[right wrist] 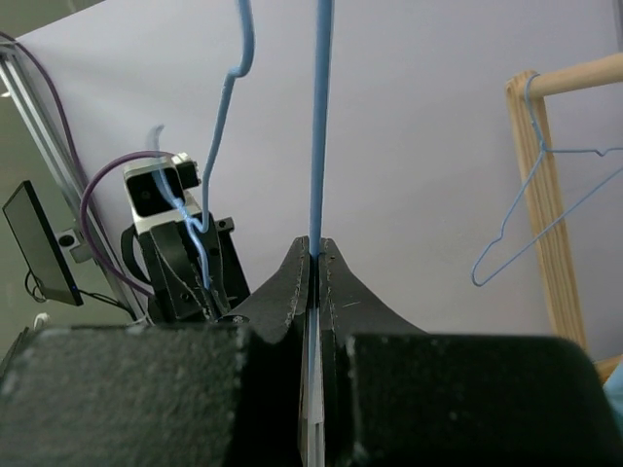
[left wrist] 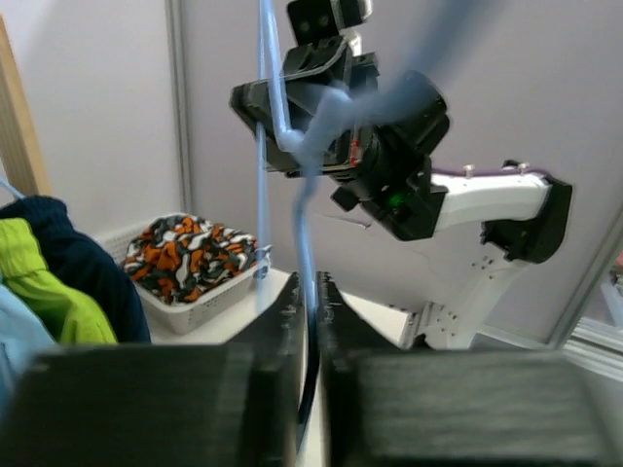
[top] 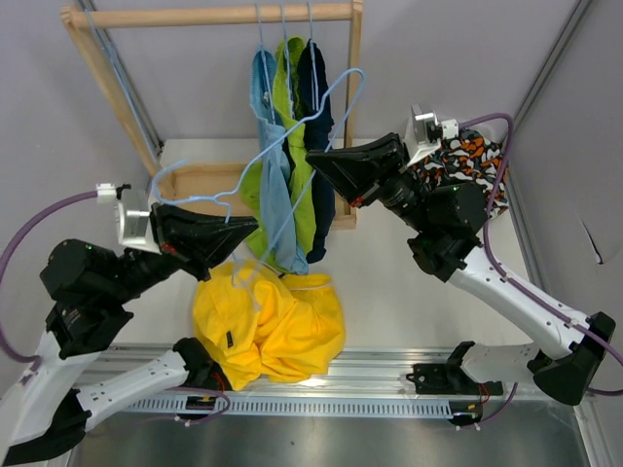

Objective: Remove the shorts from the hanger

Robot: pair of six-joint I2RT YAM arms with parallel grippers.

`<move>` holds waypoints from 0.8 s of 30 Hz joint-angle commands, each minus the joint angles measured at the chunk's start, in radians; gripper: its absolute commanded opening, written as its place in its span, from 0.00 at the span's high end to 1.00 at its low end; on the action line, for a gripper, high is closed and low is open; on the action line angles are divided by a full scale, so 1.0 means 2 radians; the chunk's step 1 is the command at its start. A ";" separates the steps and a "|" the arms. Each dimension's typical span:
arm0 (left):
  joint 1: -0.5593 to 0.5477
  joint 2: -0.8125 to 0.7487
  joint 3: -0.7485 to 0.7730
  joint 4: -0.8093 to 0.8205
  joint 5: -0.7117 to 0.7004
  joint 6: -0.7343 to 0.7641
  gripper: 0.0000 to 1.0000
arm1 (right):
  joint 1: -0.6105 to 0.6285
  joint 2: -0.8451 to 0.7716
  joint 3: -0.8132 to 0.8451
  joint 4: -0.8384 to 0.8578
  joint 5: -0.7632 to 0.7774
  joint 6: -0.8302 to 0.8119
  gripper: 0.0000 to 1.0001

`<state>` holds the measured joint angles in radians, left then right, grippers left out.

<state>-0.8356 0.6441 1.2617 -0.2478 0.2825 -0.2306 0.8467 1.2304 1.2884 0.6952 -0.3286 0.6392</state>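
Yellow shorts (top: 268, 326) lie crumpled on the surface (top: 409, 292) at its near edge, between the two arms and off any hanger. Above them a bare pale-blue wire hanger (top: 255, 163) is held in the air, tilted, by both arms.

The left claw (top: 232, 236) is closed on one stretch of the wire; its wrist view shows the jaws pressed together with the thin blue wire (left wrist: 265, 117) rising from between them. The right claw (top: 313, 161) is clamped on the wire as well, and in its own view the wire (right wrist: 319, 117) stands straight up out of the tightly closed jaws.

Behind the held hanger, three more pairs hang side by side from the top bar of the wooden rack (top: 195, 17), each on its own wire hanger: blue shorts (top: 275, 190) on the left, green shorts (top: 302, 185) in the middle, navy shorts (top: 319, 146) on the right. They touch and overlap one another.

The patterned shorts (top: 467, 156), orange, black and white, sit heaped in a white basket (left wrist: 195, 311) at the far right of the surface, partly hidden by the right arm in the top view.
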 commanded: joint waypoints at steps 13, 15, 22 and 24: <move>-0.002 0.030 0.129 -0.147 -0.182 0.071 1.00 | -0.006 -0.047 -0.046 0.008 0.038 0.016 0.00; -0.002 0.028 0.150 -0.183 -0.226 0.078 1.00 | -0.008 -0.054 -0.055 0.005 0.041 0.011 0.00; -0.002 0.074 0.245 -0.328 -0.443 0.092 1.00 | -0.024 -0.104 -0.090 -0.035 0.056 -0.003 0.01; -0.002 0.102 0.259 -0.353 -0.515 0.089 1.00 | -0.031 -0.125 -0.100 -0.044 0.057 -0.004 0.00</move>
<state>-0.8356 0.7483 1.7370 -0.7918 -0.4522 -0.0780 0.8028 1.0512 1.1019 0.6216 -0.2428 0.6579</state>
